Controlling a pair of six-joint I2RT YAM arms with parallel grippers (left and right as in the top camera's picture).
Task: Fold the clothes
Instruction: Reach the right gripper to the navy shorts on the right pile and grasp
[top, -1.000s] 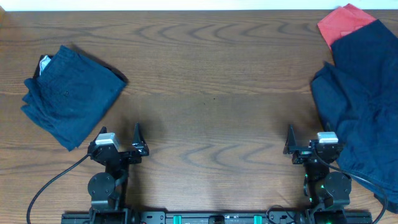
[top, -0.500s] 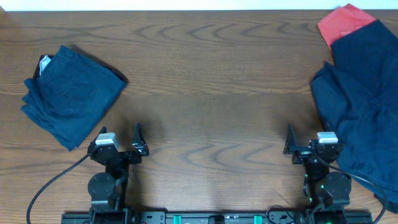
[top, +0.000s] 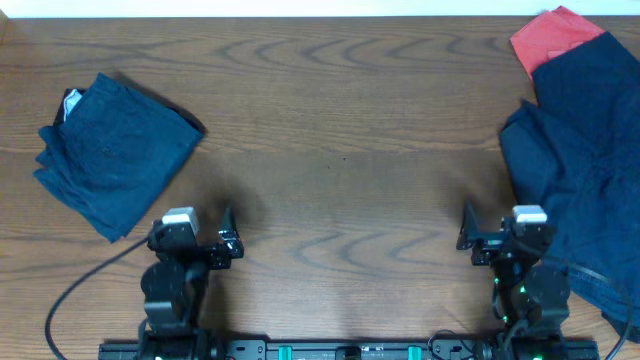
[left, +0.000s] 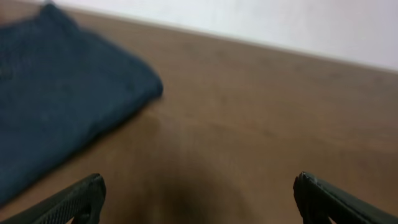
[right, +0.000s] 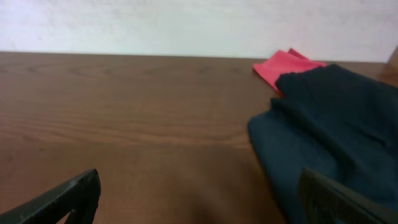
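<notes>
A folded pair of dark navy shorts (top: 112, 152) lies at the table's left, a white label showing at its top left corner; it also shows in the left wrist view (left: 56, 99). A heap of unfolded dark navy shorts (top: 585, 170) lies at the right edge and also shows in the right wrist view (right: 336, 130). My left gripper (top: 200, 235) is open and empty near the front edge, just below the folded shorts; its fingers frame bare wood (left: 196, 199). My right gripper (top: 495, 232) is open and empty, next to the heap's left side (right: 199, 196).
A red cloth (top: 548, 36) sticks out from under the navy heap at the back right, also in the right wrist view (right: 280, 65). The wooden table (top: 340, 150) spans the view. A black cable (top: 70, 300) runs from the left arm's wrist.
The left arm has shifted slightly, its wrist moved a little right and down. The right arm has barely moved. The clothes lie as before.
</notes>
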